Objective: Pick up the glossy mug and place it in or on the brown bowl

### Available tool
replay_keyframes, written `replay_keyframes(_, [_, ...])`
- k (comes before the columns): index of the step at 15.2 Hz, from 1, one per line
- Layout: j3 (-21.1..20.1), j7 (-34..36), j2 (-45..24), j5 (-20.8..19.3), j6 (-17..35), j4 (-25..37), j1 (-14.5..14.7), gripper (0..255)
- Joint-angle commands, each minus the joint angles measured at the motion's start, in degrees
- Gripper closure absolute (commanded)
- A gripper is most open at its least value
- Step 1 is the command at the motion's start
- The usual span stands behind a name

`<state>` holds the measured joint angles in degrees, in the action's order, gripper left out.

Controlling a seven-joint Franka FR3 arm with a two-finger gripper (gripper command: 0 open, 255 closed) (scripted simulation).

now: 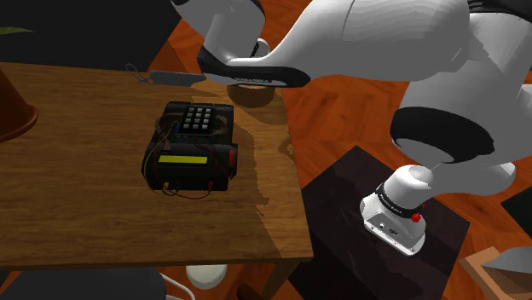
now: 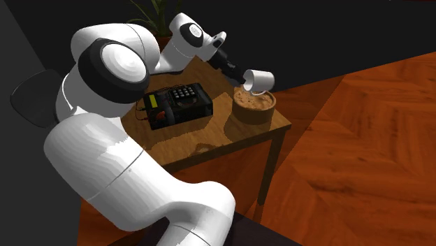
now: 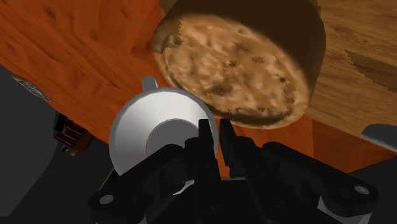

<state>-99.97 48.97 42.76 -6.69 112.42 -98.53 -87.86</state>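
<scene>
A white glossy mug hangs tilted just above the brown bowl, which stands near the table's corner at the second exterior view's right. My black gripper is shut on the mug's rim. In the wrist view the fingers pinch the wall of the mug, one inside and one outside, and its handle points away from them. The bowl, rough and speckled inside, lies just beyond the mug. In the shoulder view the arm covers most of the bowl.
A black device with a keypad and wires sits mid-table. A reddish pot stands at the shoulder view's left edge and a small grey tool lies at the back. The wooden table ends near the dark stand.
</scene>
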Motion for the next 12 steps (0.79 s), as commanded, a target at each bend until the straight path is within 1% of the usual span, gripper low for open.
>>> replay_keyframes(1, [-1.41, -0.07, 0.82, 0.56, 0.93, 0.58, -1.98, 255])
replay_keyframes(8, [-3.45, 1.76, 2.50, 1.57, 4.39, -2.24, -2.61, 255])
replay_keyframes(12, [-3.45, 1.76, 2.50, 1.57, 4.39, -2.24, -2.61, 255])
